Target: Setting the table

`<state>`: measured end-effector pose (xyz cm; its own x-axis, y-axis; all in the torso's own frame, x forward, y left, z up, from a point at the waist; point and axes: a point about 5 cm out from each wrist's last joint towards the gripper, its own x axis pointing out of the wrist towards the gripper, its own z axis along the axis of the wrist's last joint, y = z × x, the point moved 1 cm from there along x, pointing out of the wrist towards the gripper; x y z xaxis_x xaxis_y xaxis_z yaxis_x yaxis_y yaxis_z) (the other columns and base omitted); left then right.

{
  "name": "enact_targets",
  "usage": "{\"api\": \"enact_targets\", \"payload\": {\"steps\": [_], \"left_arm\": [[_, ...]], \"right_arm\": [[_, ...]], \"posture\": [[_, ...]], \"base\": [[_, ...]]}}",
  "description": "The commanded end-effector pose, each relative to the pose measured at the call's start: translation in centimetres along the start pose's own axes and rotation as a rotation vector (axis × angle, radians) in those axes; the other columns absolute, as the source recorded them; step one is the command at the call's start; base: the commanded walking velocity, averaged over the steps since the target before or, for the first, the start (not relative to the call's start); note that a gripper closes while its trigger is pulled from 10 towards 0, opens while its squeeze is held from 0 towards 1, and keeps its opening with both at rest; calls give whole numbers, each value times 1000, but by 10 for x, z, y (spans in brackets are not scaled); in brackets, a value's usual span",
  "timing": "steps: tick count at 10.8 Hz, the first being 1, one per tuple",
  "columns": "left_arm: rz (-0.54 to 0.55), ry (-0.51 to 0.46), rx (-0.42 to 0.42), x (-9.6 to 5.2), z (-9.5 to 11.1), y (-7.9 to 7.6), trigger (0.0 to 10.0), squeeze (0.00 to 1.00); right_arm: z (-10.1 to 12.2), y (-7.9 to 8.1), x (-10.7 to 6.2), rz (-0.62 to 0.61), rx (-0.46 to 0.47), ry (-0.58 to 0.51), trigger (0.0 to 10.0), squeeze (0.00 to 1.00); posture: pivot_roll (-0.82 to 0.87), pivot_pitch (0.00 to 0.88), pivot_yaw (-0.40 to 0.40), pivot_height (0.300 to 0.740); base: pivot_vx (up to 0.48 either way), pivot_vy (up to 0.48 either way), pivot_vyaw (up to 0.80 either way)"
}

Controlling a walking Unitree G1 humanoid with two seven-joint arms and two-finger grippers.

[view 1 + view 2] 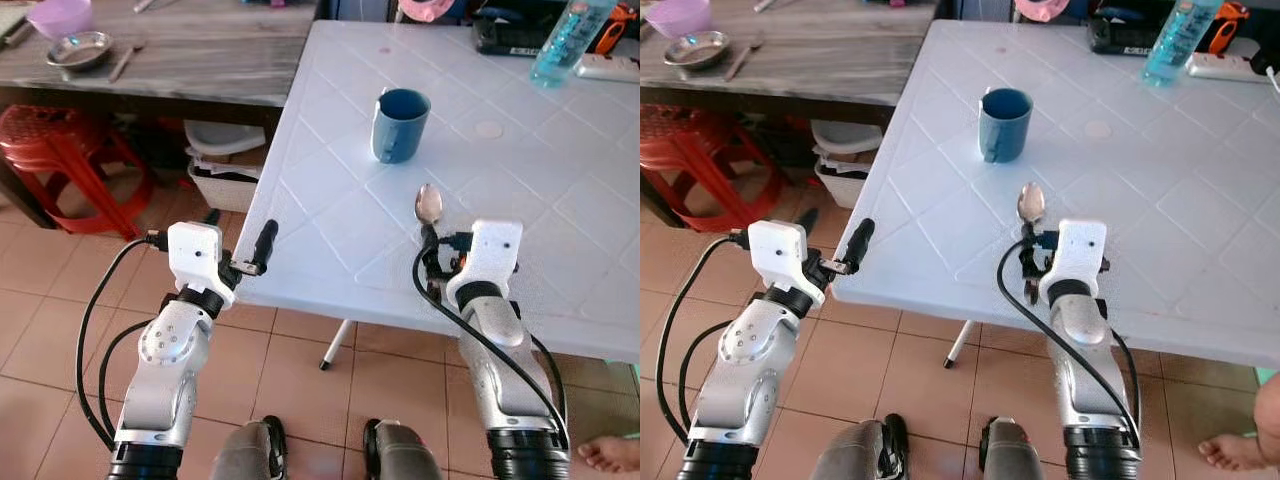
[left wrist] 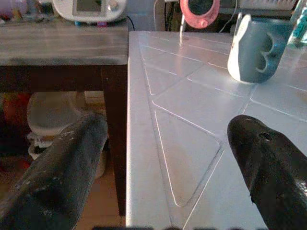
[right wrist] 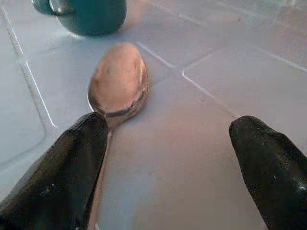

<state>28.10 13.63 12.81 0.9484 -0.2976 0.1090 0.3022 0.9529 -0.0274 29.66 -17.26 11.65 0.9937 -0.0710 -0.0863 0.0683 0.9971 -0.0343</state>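
Spoon [image 1: 428, 205] is lying flat on my white worktop [image 1: 520, 190], low centre in the head view, its bowl pointing at the blue mug [image 1: 400, 124] further up. I'm seeing my right gripper [image 3: 168, 158] sitting over the handle, jaws spread open, gripping nothing. My left gripper [image 2: 168, 163] is hovering at the worktop's left edge, jaws open too.

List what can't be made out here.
- Spoon handle: right wrist view, partly hidden under a finger of the open right gripper; eye views, covered by the wrist.
- Whether the spoon touches that finger: unclear.
- Blue mug contents: eye views, angle too shallow.
- Bottle top: cut by the upper edge.
- Left gripper, open at the white table edge: holds nothing visible.
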Motion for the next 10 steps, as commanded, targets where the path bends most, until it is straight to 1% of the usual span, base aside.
{"api": "enact_targets", "payload": {"steps": [1, 2, 4, 5, 6, 7, 8, 9, 10], "left_arm": [[-13, 1, 2, -2, 2, -1, 10000, 0], [-14, 1, 1, -2, 2, -1, 10000, 0], [-11, -1, 3, -2, 3, 0, 10000, 0], [-12, 2, 3, -3, 3, -1, 10000, 0], [-14, 5, 3, -3, 2, -1, 10000, 0], [-14, 9, 3, -3, 2, 0, 10000, 0], [-17, 13, 2, -3, 1, -1, 10000, 0], [-22, 17, -2, -3, 1, -1, 10000, 0], [-55, 38, -16, -4, -2, -5, 10000, 0]], "right_arm": [[4, 5, 1, 35, -4, 1, 10000, 0], [4, 9, 4, 79, -6, 18, 10000, 0], [4, 13, 4, 109, 14, 29, 10000, 0], [1, 16, 3, 133, 15, 54, 10000, 0], [-4, 17, 0, 139, 20, 93, 3725, 0], [-6, 17, -2, 134, 17, 107, 3490, 0], [-8, 17, -7, 131, 15, 120, 4039, 0], [-9, 18, -10, 135, 21, 126, 4314, 0], [-11, 19, -16, 139, 43, 150, 4275, 0]], "posture": [[-41, 198, 45, 740], [-41, 200, 47, 740], [-39, 201, 46, 740], [-39, 204, 47, 740], [-40, 205, 45, 740], [-40, 205, 45, 740], [-40, 205, 45, 740], [-44, 208, 43, 740], [-45, 209, 43, 740]], "base": [[0, 0, 0], [0, 0, 0], [0, 0, 0], [0, 0, 0], [0, 0, 0], [0, 0, 0], [0, 0, 0], [0, 0, 0], [0, 0, 0]]}}
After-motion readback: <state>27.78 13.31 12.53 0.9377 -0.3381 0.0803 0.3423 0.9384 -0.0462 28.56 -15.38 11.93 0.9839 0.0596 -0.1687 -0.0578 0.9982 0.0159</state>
